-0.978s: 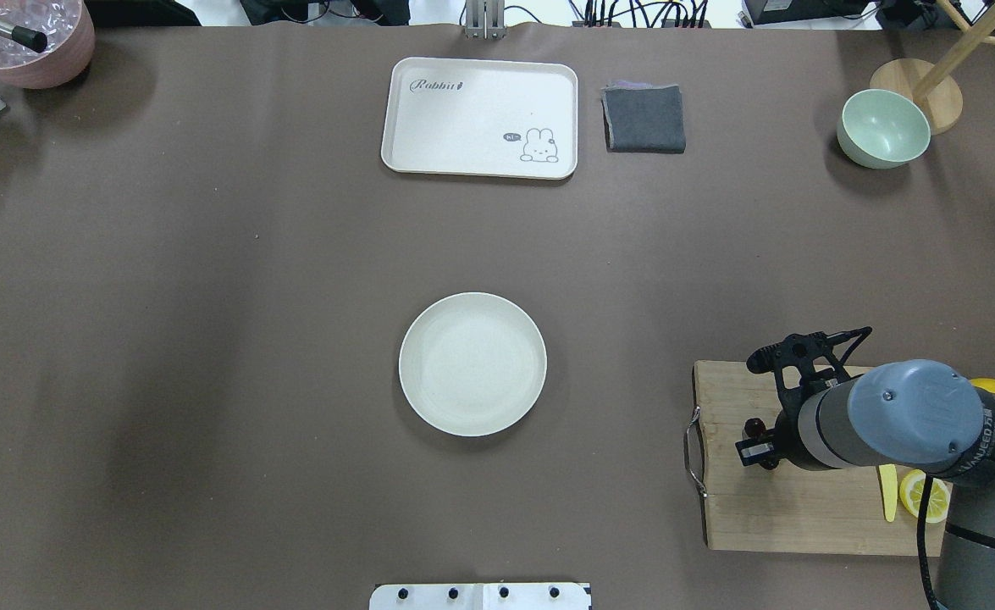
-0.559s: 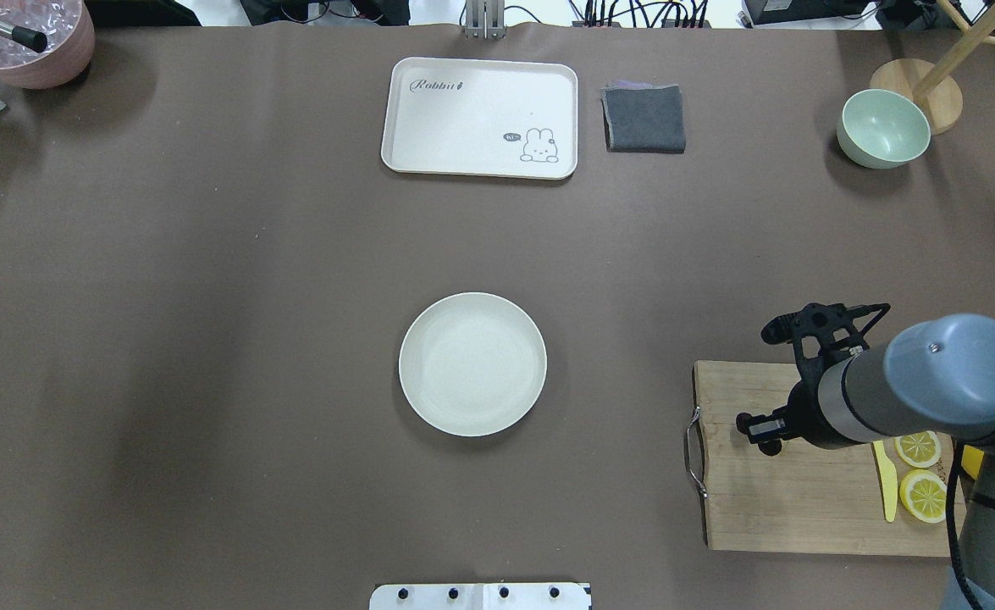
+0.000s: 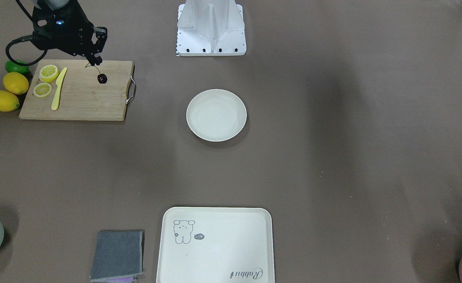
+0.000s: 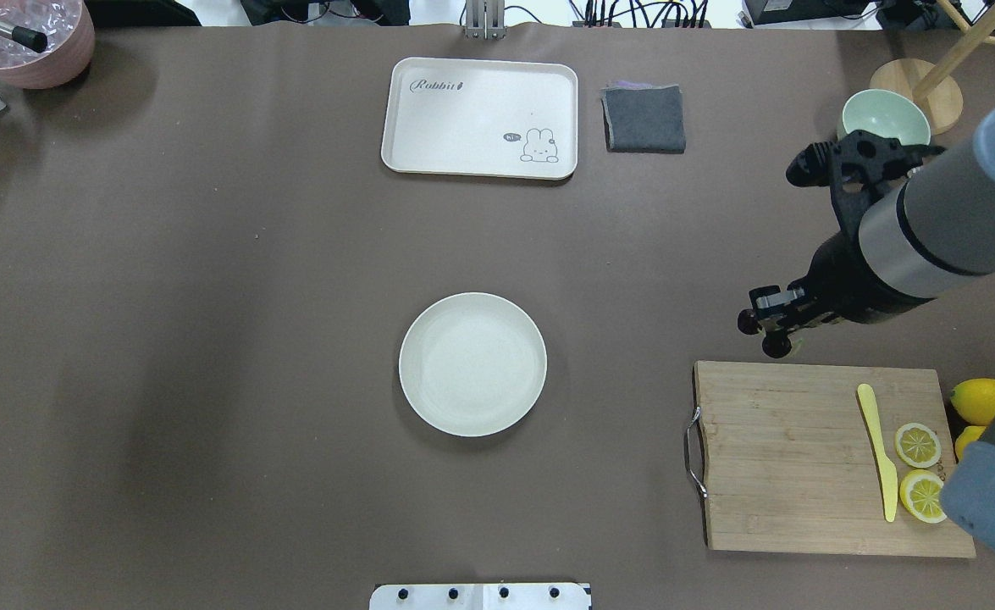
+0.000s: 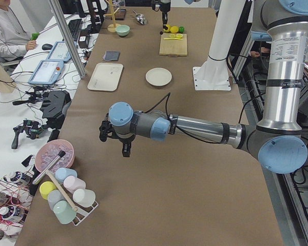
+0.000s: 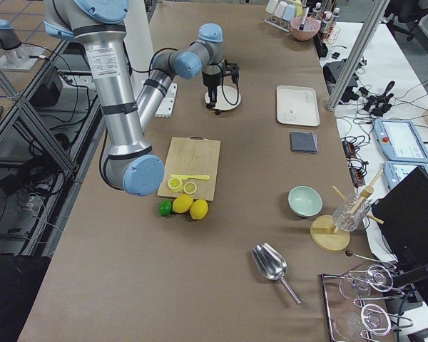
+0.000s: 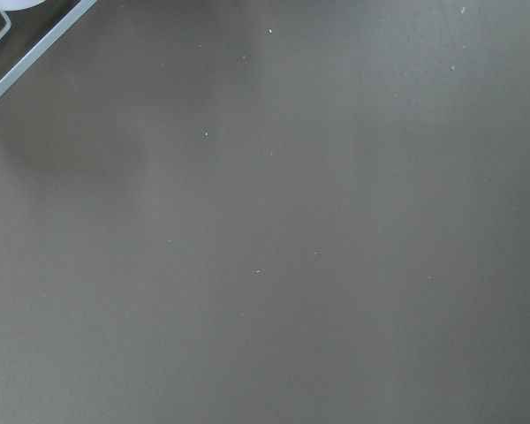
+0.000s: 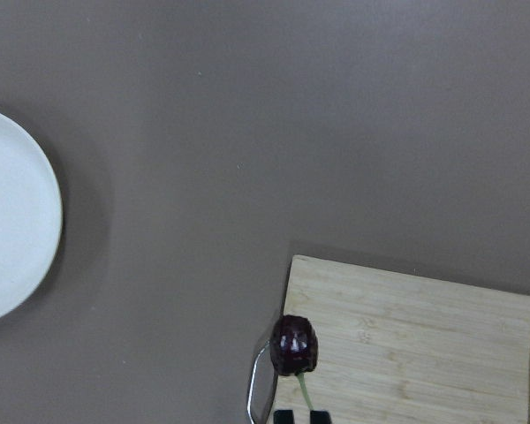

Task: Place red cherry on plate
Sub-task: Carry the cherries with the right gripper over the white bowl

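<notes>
Operator: What are your jaws doing?

Robot: My right gripper has its jaws drawn narrow, pinched on the thin green stem of the red cherry. The fruit hangs free below the tips, touching nothing. I see one dark globe; if a second hides behind it, I cannot tell.

Operator: And where is that over the table?

Robot: From my wrist it dangles above the handle-side corner of the cutting board, beside the metal handle. The plate sits bare, well apart, toward the middle.

Operator: What worries you?

Robot: The grip first. A stem is slim and slick. I judge that a slight pinch could let it slide out, and a hard one could snap it. Either way the cherry would drop on the board or the brown cloth and roll. Next, the swing. Hung like a pendulum, it will lag and sway if I cross quickly, so a release could throw it at the raised rim or past it. And let go from too high, a round fruit may bounce out of so shallow a dish.

Operator: Your other arm?

Robot: My left gripper hangs over the table far off; whether its jaws are apart or together, I cannot tell. Out of the path, I judge.
</notes>
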Controlling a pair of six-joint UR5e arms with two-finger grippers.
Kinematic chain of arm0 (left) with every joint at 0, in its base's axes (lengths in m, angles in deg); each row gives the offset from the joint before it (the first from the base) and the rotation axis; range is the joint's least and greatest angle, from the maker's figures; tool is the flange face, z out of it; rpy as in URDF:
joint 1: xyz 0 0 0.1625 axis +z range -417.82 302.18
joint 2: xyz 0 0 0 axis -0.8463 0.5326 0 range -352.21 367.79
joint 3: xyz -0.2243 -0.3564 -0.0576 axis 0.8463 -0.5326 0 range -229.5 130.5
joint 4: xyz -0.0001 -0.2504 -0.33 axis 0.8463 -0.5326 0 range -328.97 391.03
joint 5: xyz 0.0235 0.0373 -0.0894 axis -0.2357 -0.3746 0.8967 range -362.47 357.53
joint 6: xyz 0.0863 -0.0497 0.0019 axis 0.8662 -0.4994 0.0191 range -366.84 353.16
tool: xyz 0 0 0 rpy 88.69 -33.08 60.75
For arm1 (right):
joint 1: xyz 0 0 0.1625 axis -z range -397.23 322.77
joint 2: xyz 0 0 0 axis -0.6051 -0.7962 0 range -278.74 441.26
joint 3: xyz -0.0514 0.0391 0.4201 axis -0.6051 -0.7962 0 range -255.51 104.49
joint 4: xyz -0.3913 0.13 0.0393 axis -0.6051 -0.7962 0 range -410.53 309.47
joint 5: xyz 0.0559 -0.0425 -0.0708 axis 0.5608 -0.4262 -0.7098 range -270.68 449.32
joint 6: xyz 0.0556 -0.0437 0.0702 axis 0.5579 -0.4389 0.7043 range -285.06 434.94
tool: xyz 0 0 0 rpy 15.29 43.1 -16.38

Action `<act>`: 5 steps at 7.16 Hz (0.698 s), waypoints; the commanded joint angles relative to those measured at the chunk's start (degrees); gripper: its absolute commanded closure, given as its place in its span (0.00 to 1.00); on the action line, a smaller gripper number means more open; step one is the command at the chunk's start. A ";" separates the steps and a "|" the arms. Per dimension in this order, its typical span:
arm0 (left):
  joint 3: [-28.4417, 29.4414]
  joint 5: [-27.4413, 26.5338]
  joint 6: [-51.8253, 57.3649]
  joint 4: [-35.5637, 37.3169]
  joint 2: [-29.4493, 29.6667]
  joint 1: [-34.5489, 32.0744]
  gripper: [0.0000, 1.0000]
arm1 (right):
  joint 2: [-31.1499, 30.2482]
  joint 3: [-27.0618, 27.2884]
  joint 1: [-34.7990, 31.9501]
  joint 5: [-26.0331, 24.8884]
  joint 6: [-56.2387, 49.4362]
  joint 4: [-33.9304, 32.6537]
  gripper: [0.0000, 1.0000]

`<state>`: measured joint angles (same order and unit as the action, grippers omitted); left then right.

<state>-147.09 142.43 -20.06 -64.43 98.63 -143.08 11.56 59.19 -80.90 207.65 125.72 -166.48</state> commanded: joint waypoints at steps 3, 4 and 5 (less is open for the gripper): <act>-0.14 0.12 0.04 0.89 3.02 0.28 0.02 | 21.91 -15.18 -0.11 -2.32 -0.95 -8.76 1.00; -0.06 -0.31 0.30 0.62 3.55 0.28 0.02 | 26.06 -21.78 1.29 -2.49 -0.95 -8.50 1.00; 0.12 -0.41 0.39 0.62 3.90 0.36 0.02 | 27.14 -22.89 4.27 -3.63 -0.08 -8.32 1.00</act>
<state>-147.11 142.24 -19.83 -63.74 101.92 -142.78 35.42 40.67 -79.61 205.05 124.96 -175.01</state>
